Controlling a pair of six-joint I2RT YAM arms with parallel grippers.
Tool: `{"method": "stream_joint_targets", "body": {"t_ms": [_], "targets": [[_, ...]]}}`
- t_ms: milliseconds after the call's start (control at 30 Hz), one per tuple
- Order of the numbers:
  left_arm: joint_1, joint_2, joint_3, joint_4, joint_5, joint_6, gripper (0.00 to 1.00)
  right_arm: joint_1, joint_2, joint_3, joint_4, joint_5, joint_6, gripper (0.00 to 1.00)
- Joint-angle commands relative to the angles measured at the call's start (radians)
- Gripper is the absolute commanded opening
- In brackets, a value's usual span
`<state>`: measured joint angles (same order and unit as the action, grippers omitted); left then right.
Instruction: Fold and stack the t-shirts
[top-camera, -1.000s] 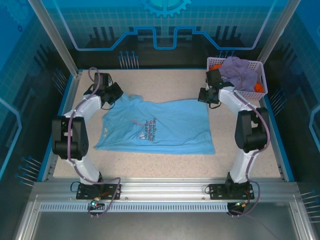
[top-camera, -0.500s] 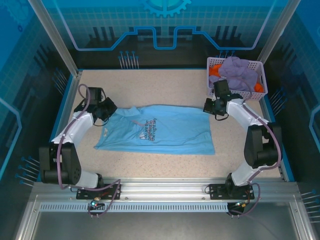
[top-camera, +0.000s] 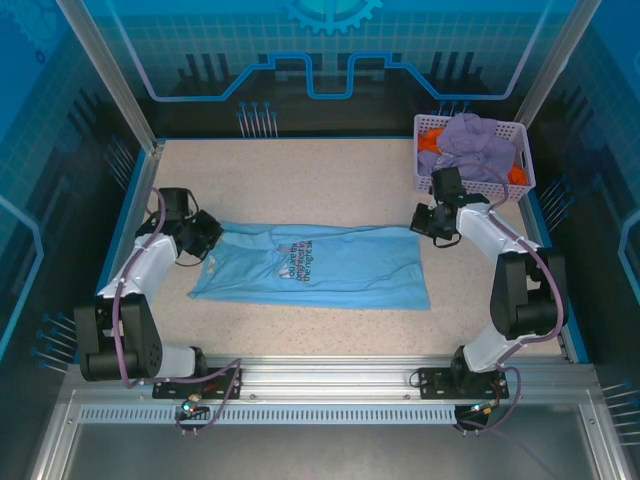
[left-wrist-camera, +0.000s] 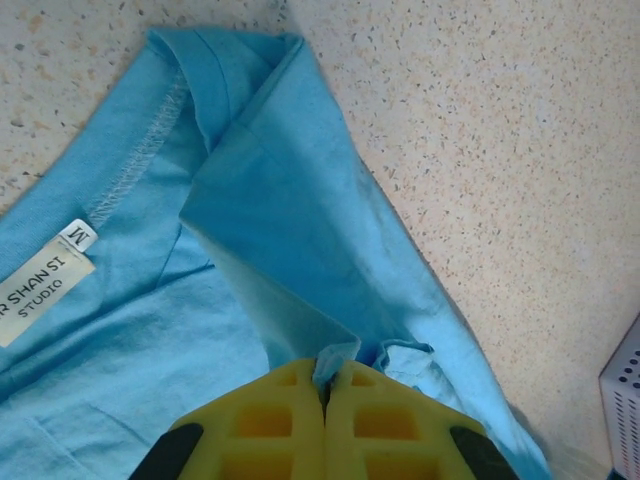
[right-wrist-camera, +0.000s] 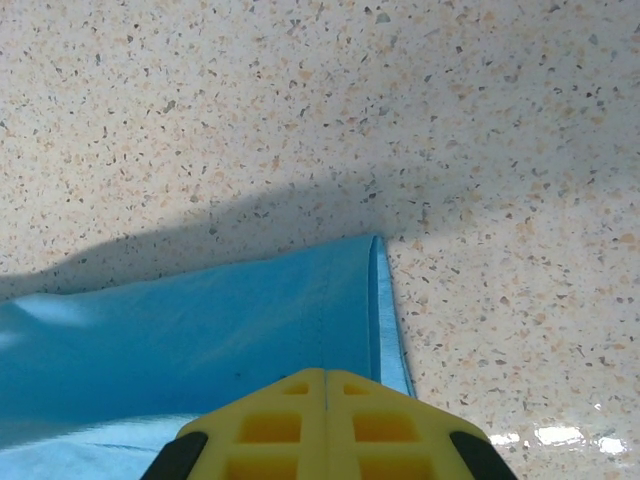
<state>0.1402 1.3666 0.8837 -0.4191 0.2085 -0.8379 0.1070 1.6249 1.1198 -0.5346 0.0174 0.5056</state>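
A speckled table (top-camera: 350, 175) is sitting among blue walls (top-camera: 60, 130); the left gripper (left-wrist-camera: 325, 385) and right gripper (right-wrist-camera: 325, 378) are pinching the half-folded blue shirt (top-camera: 330, 270).

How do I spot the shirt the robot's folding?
Look at the speckled table between the two arms. The sky-blue t-shirt lies flat there, its ends pinched by the left gripper and right gripper. Unlike the purple shirt and orange shirt bunched in the basket, it shows lettering.
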Motion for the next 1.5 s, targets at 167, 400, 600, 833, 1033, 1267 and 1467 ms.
{"method": "stream_joint_targets", "body": {"t_ms": [167, 400, 600, 833, 1033, 1267, 1467], "targets": [[0.062, -0.043, -0.053, -0.006, 0.1, -0.057, 0.28, -0.035, -0.029, -0.048, -0.031, -0.018, 0.057, 0.12], [0.102, -0.247, -0.144, -0.042, -0.019, -0.121, 0.56, -0.151, -0.142, -0.183, -0.002, -0.103, 0.212, 0.5], [0.065, -0.168, -0.03, -0.066, -0.004, -0.011, 0.52, -0.069, -0.248, -0.193, 0.082, -0.126, 0.234, 0.51], [-0.119, 0.168, 0.239, -0.15, -0.075, 0.077, 0.39, 0.109, 0.009, 0.062, -0.032, -0.031, 0.161, 0.36], [-0.115, 0.397, 0.36, -0.176, -0.111, 0.104, 0.36, 0.116, 0.27, 0.231, -0.105, -0.008, 0.142, 0.27], [-0.043, 0.533, 0.38, -0.165, -0.142, 0.08, 0.34, 0.081, 0.416, 0.315, -0.123, -0.027, 0.163, 0.27], [0.026, 0.518, 0.366, -0.17, -0.204, 0.062, 0.38, 0.006, 0.424, 0.28, -0.074, -0.1, 0.2, 0.3]]}}
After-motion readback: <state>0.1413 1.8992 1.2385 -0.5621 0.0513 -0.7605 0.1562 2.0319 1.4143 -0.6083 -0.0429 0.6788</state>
